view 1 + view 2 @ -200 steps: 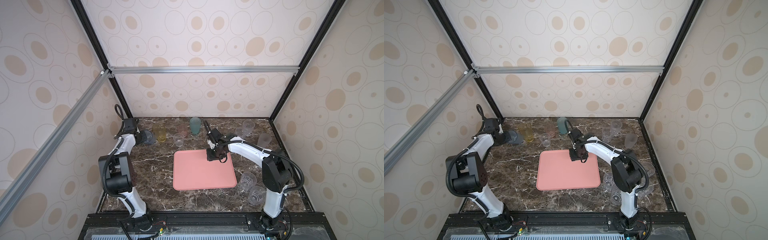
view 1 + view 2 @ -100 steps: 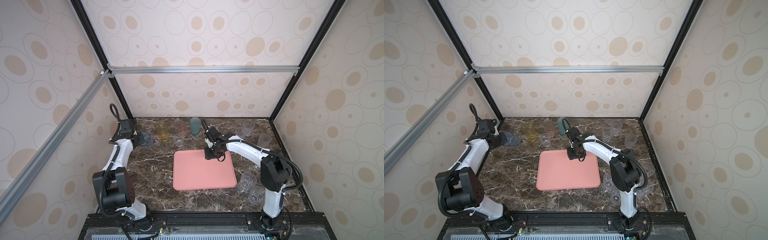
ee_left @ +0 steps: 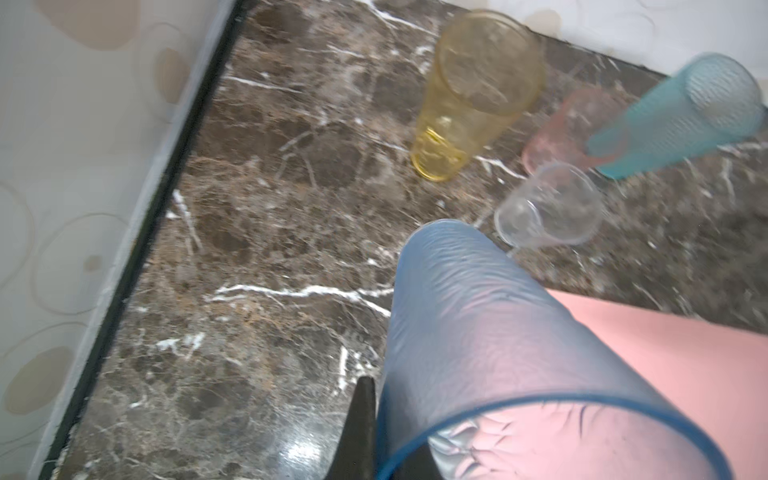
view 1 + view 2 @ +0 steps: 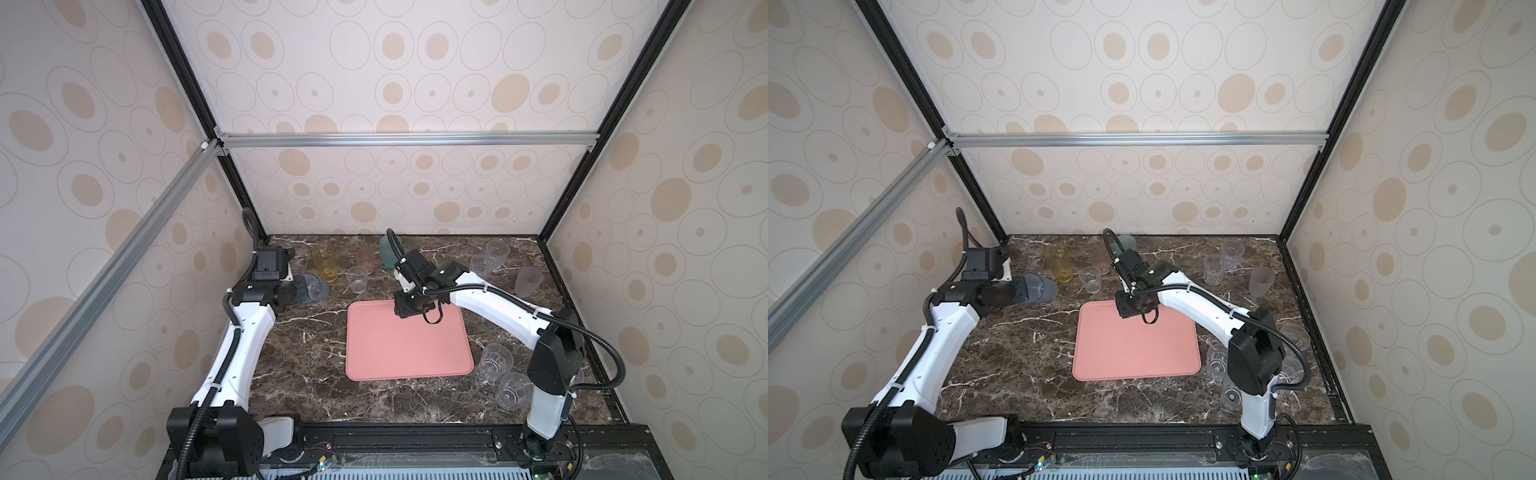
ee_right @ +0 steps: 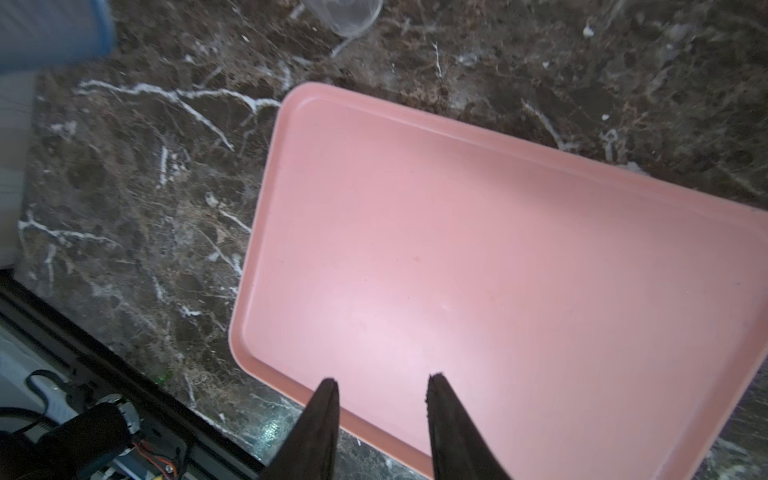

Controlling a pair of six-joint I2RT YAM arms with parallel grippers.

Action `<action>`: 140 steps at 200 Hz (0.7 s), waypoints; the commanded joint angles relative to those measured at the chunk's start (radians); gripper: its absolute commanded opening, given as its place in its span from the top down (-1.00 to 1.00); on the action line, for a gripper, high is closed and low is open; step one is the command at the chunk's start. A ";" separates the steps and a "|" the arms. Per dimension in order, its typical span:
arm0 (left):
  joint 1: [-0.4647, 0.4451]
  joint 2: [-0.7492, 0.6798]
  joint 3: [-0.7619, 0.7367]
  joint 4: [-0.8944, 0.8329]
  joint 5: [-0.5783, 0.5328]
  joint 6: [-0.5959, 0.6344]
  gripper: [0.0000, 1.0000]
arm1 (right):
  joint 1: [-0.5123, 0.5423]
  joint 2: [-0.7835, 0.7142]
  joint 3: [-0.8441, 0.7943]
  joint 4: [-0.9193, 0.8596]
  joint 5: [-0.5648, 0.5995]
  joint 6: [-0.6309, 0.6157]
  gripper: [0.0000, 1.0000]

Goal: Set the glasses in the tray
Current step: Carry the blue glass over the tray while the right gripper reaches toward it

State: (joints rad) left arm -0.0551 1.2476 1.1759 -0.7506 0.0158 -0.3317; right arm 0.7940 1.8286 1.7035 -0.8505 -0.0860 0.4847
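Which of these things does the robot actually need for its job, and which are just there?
Job: tray; grey-blue tumbler, in the left gripper; amber tumbler; pink tumbler; teal tumbler; clear tumblers.
Just there: marble table; metal frame; patterned walls.

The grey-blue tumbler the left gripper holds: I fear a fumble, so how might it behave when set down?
The grey-blue tumbler looks thin-walled and see-through, so probably light and somewhat squeezable under the left gripper. It is held mouth up but tilted; released so, it could rock or tip. Tall and narrow, it may tip easily on the tray.
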 commanded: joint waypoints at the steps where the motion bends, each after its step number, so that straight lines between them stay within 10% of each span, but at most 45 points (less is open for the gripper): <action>1: -0.116 -0.009 0.002 -0.096 -0.008 -0.063 1.00 | 0.017 -0.074 0.039 -0.012 -0.019 0.038 0.19; 61: -0.401 0.119 0.025 -0.042 -0.013 -0.128 1.00 | 0.039 -0.119 -0.025 0.064 -0.024 0.090 0.08; 140: -0.466 0.363 0.150 -0.066 -0.031 -0.043 0.97 | -0.004 -0.113 -0.152 0.106 -0.073 0.128 0.09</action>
State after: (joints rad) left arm -0.5091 1.5764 1.2625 -0.7967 0.0017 -0.4110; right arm 0.8055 1.7237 1.5726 -0.7631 -0.1272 0.5877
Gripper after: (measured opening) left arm 0.072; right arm 0.453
